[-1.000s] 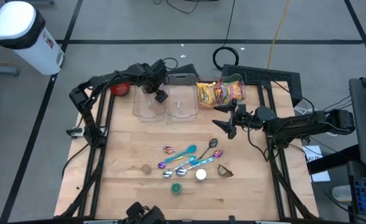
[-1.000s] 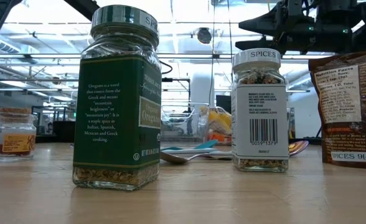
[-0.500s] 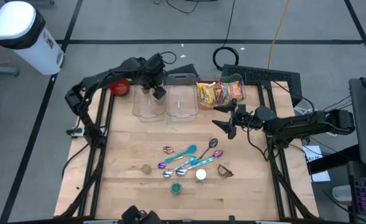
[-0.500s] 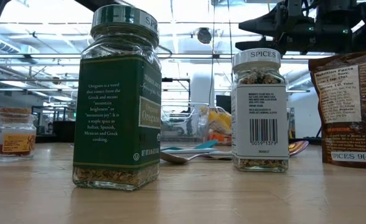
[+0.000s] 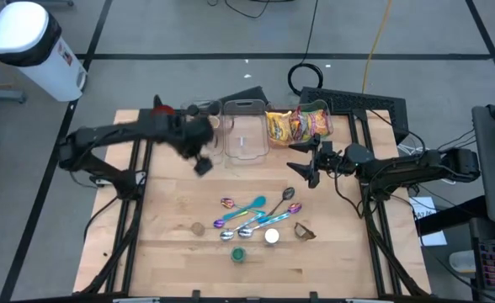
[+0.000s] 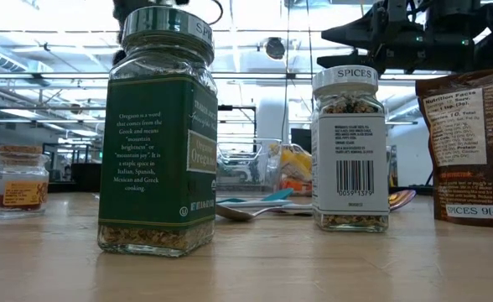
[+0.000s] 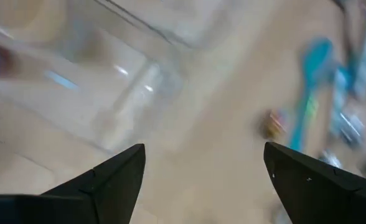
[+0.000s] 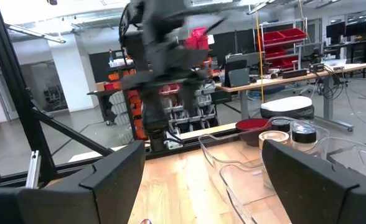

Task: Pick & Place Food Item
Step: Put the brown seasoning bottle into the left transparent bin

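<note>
Two arms hang over the worktop, and both sets of fingers are wide open and hold nothing. The left gripper is near the far edge, just in front of the clear tubs. The right gripper waits near the right edge. The food, a bright snack bag, sits in the far right tub. The middle tub looks empty, I think, but the left one holds a few small things. The left arm looks blurry and fast, so it could bump a tub and shove it. Spoons and spice jars lie near the front edge and could get knocked.
</note>
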`<action>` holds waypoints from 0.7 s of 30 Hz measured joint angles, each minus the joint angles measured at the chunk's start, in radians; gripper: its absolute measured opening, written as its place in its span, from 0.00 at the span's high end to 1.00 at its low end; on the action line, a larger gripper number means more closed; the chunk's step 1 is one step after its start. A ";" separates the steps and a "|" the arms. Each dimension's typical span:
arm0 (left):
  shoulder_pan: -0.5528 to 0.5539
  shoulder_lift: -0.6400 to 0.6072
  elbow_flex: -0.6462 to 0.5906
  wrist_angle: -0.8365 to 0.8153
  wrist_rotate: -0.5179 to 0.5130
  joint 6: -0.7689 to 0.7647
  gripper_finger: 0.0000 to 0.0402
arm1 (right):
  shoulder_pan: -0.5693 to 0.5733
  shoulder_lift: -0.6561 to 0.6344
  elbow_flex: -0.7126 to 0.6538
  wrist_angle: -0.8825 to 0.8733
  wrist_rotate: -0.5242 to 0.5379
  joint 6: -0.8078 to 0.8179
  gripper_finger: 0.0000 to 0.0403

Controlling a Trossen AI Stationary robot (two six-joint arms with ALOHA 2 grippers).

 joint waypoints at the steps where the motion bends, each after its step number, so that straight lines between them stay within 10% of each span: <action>1: -0.048 -0.015 -0.025 -0.001 0.007 -0.038 0.17 | 0.000 0.000 0.000 0.000 0.000 0.002 0.21; 11: -0.455 -0.059 -0.299 0.075 0.015 -0.561 0.19 | 0.002 0.000 0.000 0.025 -0.001 0.053 0.21; 21: -0.607 -0.057 -0.433 0.381 0.017 -0.711 0.18 | 0.002 0.000 0.000 0.039 -0.023 0.069 0.21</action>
